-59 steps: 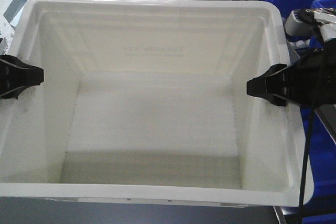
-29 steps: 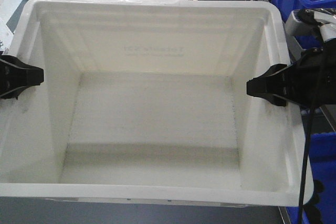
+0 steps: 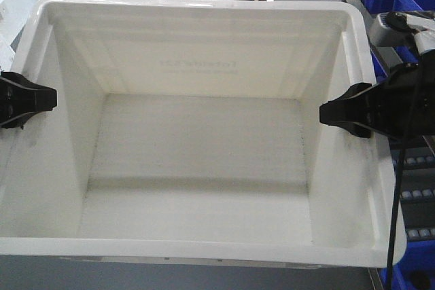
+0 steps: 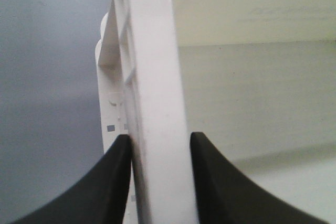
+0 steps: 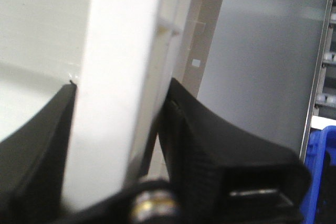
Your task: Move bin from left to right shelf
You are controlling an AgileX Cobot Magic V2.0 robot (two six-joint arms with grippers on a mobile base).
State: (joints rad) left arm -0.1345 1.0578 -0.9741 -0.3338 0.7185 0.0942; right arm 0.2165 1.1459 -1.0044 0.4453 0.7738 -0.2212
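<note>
L end effector (image 4: 157, 148) and R end effector (image 5: 121, 95) each clamp bin (image 3: 204, 188) rim. Pickup looks done, prob. mid-carry; shelf (image 3: 416, 198) just right of bin, placing pending.

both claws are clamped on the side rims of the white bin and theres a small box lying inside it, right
Not quite: the bin is empty; the exterior front-facing view shows only its bare white floor. The rest holds: the left claw and the right claw are each clamped on a side rim.
</note>
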